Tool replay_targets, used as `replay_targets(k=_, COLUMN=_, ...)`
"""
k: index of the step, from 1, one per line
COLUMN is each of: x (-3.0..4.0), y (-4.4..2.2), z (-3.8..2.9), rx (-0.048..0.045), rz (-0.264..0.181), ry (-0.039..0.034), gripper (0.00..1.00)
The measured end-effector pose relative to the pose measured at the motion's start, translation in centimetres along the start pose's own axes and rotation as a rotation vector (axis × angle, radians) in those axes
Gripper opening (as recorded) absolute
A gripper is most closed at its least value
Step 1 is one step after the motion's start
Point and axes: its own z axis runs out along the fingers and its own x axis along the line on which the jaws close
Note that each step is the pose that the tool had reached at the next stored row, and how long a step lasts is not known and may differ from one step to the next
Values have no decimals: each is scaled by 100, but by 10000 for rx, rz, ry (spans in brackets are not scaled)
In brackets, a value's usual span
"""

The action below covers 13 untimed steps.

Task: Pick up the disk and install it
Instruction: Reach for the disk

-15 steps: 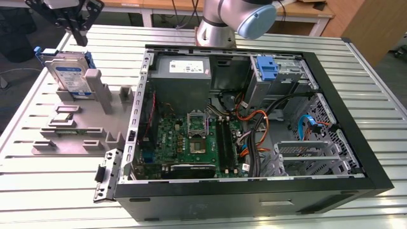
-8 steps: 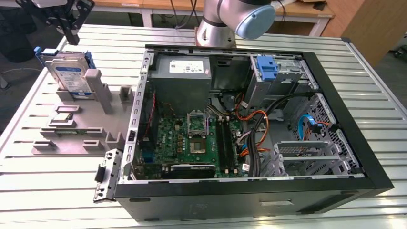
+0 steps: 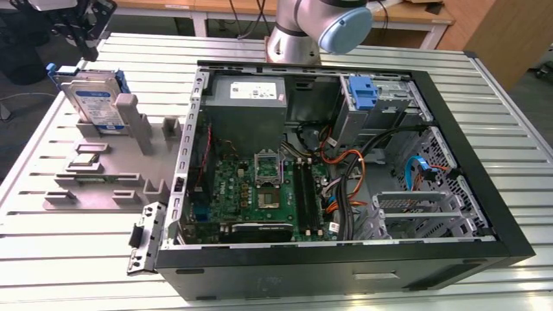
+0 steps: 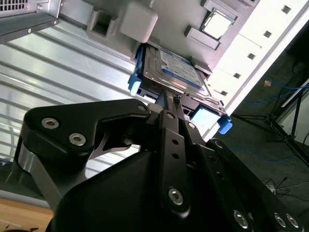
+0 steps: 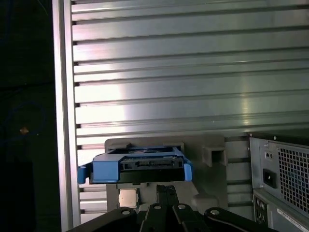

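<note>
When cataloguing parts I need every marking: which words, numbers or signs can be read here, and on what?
No text here is clear enough to quote.
White-and-blue label on the disk: print too small to read, also in the second wrist view.
White sticker on the power supply: too small to read.
Markings on the motherboard: too small to read.

The claw [image 3: 87, 48] hangs pointing downward, its two black fingers [image 4: 166, 126] pressed flat together in both wrist views. The arm [image 3: 322, 27] and its grey joint stand well apart from the claw.
</note>
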Motion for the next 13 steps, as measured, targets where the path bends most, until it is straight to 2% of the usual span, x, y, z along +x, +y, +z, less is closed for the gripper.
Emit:
replay_targets(k=7, x=114, y=15, z=50, rx=-1, rz=1, ry=-1, gripper=10)
replay_targets(k=13, x=139, y=24, z=63, rx=0, rz=0, ry=1, gripper=10)
